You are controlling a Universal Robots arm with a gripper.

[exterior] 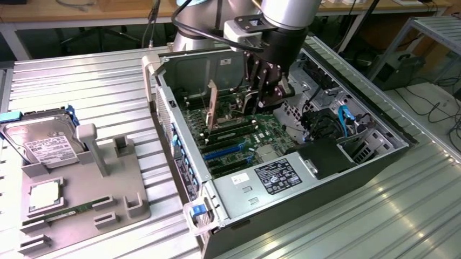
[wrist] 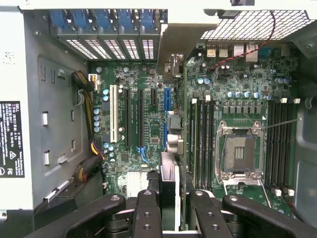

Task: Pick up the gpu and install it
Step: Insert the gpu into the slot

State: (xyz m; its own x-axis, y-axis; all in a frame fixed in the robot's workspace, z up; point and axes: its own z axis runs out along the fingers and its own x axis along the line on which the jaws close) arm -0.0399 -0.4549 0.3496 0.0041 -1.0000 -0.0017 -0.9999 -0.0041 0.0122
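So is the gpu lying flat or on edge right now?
On edge. The gpu stands upright inside the open computer case, long edge down toward the motherboard, with the gripper shut on it.

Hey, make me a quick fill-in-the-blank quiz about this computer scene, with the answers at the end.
1. The hand is shut on the ____, holding it on edge above the motherboard.
2. The computer case lies on its side with its side panel ____.
3. On the grey tray outside the case, the hard drive has a ____ label.
4. The CPU socket on the motherboard is ____.

Answers: gpu; off; white; empty
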